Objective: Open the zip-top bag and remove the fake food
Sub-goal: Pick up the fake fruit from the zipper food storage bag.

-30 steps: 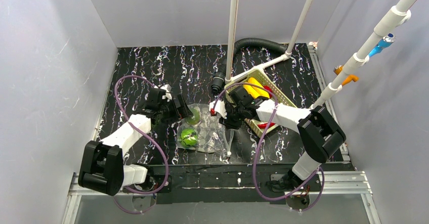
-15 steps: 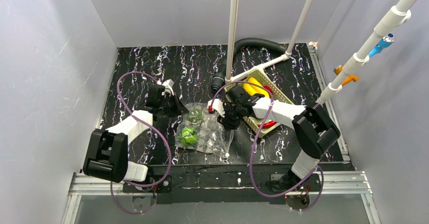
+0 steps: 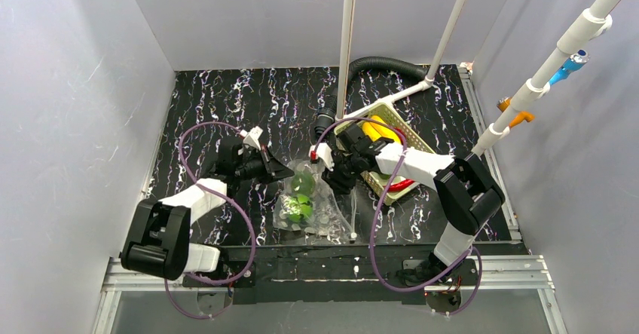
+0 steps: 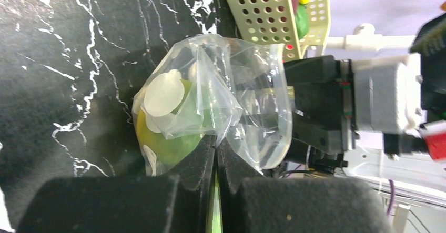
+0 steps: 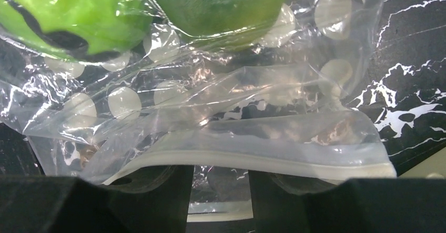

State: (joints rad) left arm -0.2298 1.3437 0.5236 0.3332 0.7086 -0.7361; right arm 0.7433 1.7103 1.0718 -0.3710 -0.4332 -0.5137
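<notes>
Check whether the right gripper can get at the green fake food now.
Probably not yet: the right gripper sits at the rim of the zip-top bag, and plastic film covers the green fake food.

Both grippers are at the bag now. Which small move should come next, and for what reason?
Probably open the left gripper to take a new grip on the bag, while the right gripper's parted fingers hold the mouth open. The left gripper pinches the zip-top bag film, and green fake food sits inside.

No legible text, seemingly.
</notes>
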